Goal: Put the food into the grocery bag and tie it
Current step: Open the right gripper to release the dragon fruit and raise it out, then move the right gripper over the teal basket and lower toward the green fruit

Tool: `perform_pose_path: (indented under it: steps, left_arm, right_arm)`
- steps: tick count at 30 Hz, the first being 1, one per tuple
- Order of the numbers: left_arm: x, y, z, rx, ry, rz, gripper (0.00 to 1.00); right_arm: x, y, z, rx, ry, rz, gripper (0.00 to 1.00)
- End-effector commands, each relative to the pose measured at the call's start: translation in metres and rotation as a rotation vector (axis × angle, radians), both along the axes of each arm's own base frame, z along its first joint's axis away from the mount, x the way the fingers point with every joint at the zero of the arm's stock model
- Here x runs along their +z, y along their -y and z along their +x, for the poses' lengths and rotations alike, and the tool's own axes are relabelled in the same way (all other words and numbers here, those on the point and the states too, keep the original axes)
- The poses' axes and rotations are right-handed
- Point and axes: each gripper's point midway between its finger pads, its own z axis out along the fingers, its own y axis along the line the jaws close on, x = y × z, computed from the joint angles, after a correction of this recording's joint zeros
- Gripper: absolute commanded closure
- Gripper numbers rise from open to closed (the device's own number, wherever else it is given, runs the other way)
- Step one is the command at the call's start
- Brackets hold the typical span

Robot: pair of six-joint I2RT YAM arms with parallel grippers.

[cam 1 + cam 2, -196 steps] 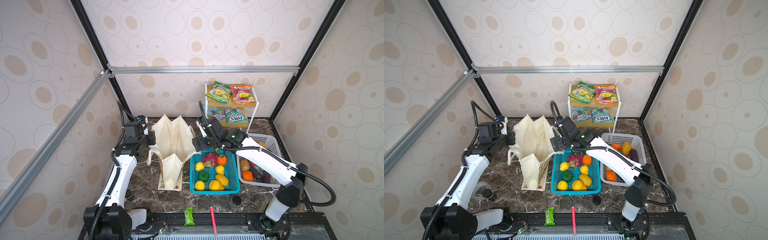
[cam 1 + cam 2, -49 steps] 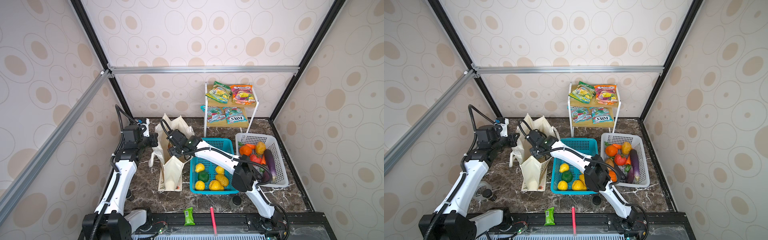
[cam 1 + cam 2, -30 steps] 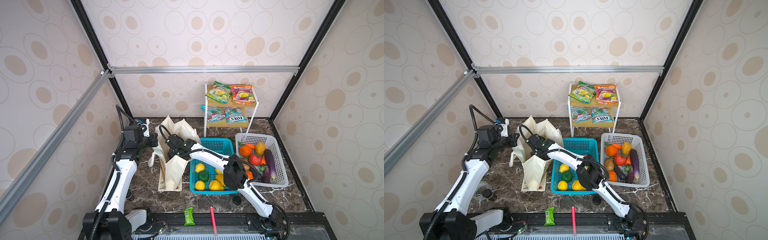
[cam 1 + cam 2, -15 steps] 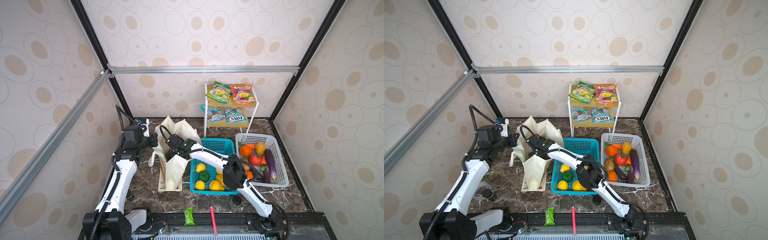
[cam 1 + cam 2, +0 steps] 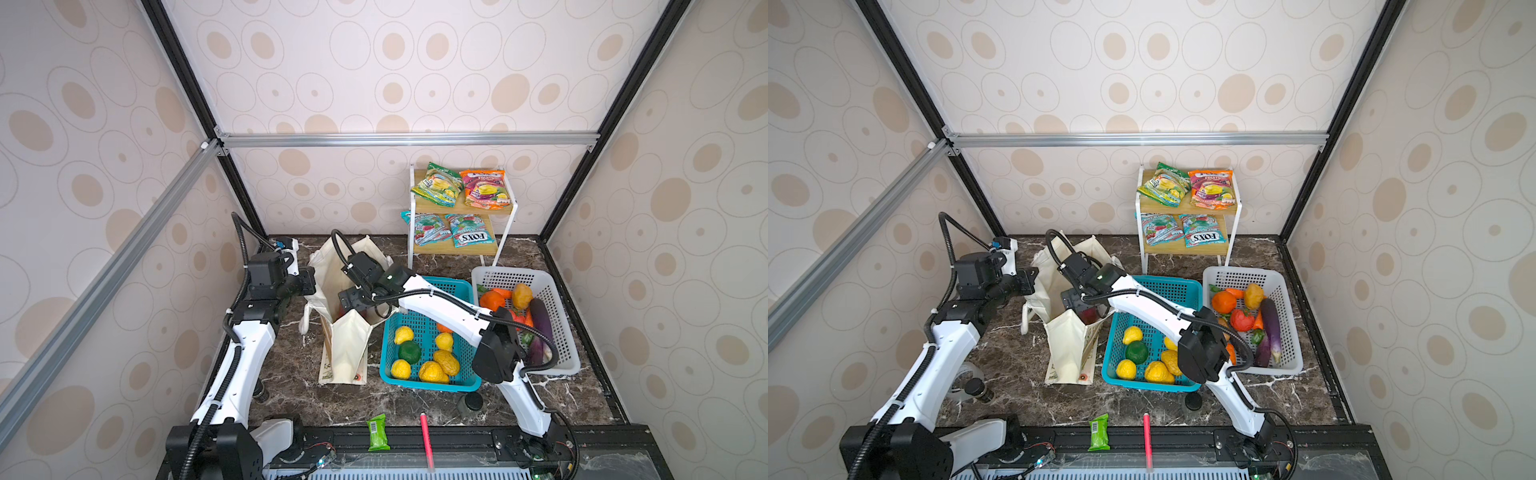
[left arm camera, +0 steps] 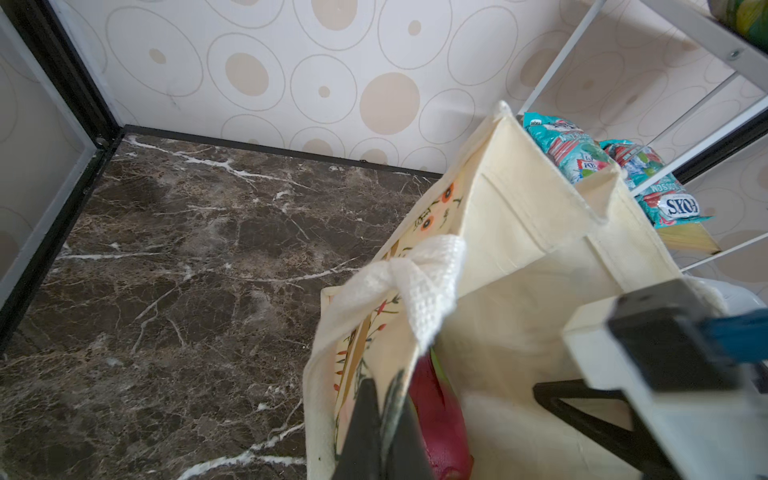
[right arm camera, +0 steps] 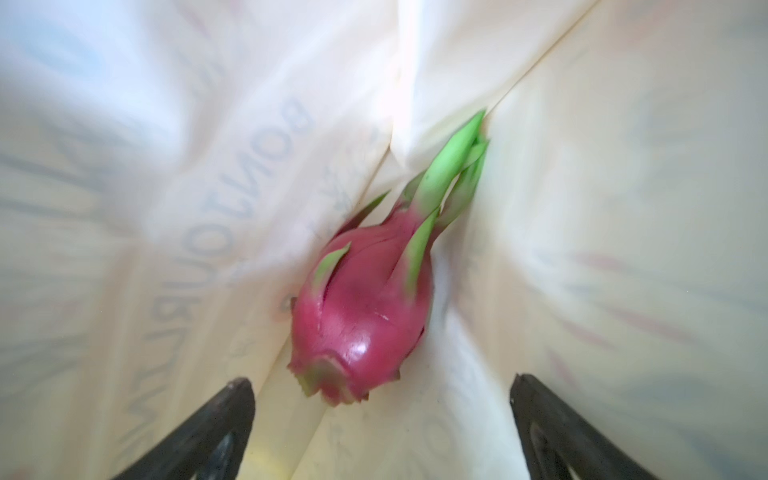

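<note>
The cream grocery bag (image 5: 347, 345) stands open left of the blue basket. My left gripper (image 6: 384, 395) is shut on the bag's left rim beside a white strap handle (image 6: 419, 282), holding the mouth open; it also shows in a top view (image 5: 309, 282). My right gripper (image 7: 380, 380) reaches down into the bag with its jaws wide open and nothing between them. The pink dragon fruit (image 7: 361, 316) lies deeper inside the bag, clear of both fingers, and shows red in the left wrist view (image 6: 436, 399). More food sits outside: lemons, a dark green fruit (image 5: 409, 351), an eggplant (image 5: 542, 328).
The blue basket (image 5: 432, 384) and the white basket (image 5: 561, 368) stand right of the bag. A shelf (image 5: 498, 249) at the back holds green (image 5: 436, 189), orange (image 5: 486, 193) and teal packets (image 5: 449, 235). A green bar (image 5: 377, 432) and a red pen (image 5: 426, 432) lie at the front edge.
The right gripper carried the dragon fruit from the blue basket into the bag and has opened; the fruit now lies free inside. The left gripper kept its hold on the rim.
</note>
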Motion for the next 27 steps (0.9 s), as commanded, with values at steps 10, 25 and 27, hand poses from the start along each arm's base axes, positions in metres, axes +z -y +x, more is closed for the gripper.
perform_pose_path:
  steps: [10, 25, 27]
  left_arm:
    - [0.017, -0.004, -0.002, 0.009, 0.05, 0.025, 1.0]
    - [0.017, -0.003, 0.0, 0.003, 0.046, 0.02, 1.0]
    - [0.017, -0.003, -0.001, 0.005, 0.047, 0.023, 1.0]
  right_arm:
    - [0.096, 0.034, -0.015, -0.018, 0.179, 0.059, 0.0]
    - [0.167, 0.138, -0.04, -0.132, 0.485, 0.175, 0.0]
    - [0.159, 0.152, -0.043, -0.164, 0.458, 0.172, 0.0]
